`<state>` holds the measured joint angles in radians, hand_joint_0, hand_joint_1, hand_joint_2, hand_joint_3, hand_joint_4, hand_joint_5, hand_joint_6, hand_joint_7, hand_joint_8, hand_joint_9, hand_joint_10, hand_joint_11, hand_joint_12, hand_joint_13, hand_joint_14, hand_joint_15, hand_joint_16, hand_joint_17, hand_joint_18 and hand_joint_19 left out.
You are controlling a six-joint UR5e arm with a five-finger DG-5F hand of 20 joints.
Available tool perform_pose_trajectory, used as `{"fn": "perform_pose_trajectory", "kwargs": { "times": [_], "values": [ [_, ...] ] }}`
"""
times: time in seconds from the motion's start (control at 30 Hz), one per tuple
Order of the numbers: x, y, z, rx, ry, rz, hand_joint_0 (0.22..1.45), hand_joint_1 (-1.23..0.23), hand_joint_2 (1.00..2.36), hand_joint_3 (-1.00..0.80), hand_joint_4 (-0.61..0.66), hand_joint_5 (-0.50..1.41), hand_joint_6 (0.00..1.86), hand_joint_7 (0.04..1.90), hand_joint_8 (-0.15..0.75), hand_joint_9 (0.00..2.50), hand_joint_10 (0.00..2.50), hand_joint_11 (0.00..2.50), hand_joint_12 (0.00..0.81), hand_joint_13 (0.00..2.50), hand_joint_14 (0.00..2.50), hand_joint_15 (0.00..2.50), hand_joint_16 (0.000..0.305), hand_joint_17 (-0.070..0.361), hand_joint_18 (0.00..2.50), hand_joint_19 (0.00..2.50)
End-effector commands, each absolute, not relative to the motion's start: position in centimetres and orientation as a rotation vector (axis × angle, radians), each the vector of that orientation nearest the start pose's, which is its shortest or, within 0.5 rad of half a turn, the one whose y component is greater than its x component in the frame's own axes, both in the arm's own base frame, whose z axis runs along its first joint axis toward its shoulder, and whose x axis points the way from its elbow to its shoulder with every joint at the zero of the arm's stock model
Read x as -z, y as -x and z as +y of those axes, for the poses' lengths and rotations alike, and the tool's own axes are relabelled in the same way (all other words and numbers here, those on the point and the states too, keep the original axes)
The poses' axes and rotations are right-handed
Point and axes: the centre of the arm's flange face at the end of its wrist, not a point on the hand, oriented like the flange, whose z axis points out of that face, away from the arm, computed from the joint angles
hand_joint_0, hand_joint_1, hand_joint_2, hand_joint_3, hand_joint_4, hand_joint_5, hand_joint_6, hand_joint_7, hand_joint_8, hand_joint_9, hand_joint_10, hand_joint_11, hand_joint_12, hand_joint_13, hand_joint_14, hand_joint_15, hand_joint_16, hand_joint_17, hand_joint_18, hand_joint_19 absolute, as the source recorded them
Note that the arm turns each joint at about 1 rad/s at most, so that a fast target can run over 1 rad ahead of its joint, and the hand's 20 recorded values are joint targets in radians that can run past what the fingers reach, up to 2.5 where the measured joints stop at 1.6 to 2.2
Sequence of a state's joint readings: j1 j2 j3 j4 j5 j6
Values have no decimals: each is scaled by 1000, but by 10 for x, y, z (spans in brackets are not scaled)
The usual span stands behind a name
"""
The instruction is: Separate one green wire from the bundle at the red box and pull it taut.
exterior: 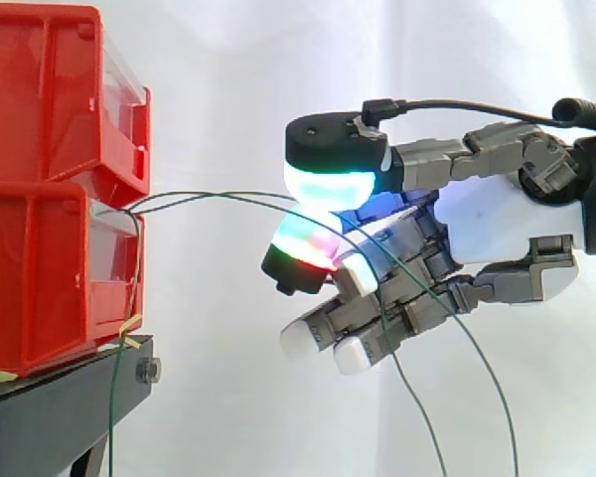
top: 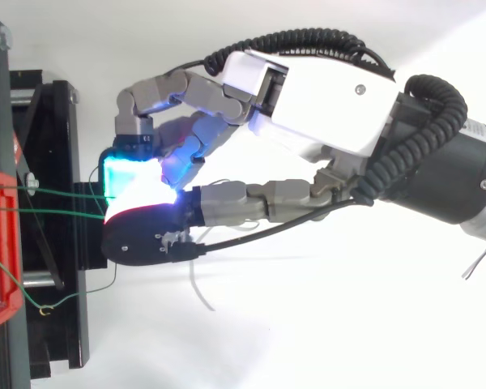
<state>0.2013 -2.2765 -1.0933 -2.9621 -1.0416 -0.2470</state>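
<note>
Your hand (exterior: 507, 219) has two glowing pads (exterior: 328, 184) pressed together, apparently pinching two thin green wires (exterior: 219, 196) that arc out from the front edge of the lower red plastic box (exterior: 40, 288). Separation isn't done yet. The wires bow, so pulling one taut remains.

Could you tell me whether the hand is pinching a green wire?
The hand is shut: its fingertips press together on two green wires, which bow from the lower red bin.
</note>
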Motion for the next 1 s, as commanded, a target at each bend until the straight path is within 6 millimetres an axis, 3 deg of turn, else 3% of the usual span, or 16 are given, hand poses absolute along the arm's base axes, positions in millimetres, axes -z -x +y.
{"fn": "perform_pose_trajectory", "kwargs": {
  "times": [0.0,0.2,0.73,0.97],
  "values": [
    [-293,-760,-31,-745,-1210,1145,600,-690,1026,-42,154,-160,813,1391,303,651,15,579,371,439,9,253,52,117,500,402],
    [-294,-761,-33,-745,-1212,1140,599,-709,1026,-44,136,-153,800,1392,263,482,9,348,349,283,4,129,50,112,302,232],
    [-291,-757,-31,-753,-1245,1154,600,-719,1026,-50,126,-148,784,1421,259,471,9,341,350,252,4,112,51,116,247,202],
    [-280,-743,-21,-753,-1316,1282,600,-718,1026,-49,136,-148,782,1422,271,501,10,357,354,262,4,117,52,117,246,212]
  ]
}}
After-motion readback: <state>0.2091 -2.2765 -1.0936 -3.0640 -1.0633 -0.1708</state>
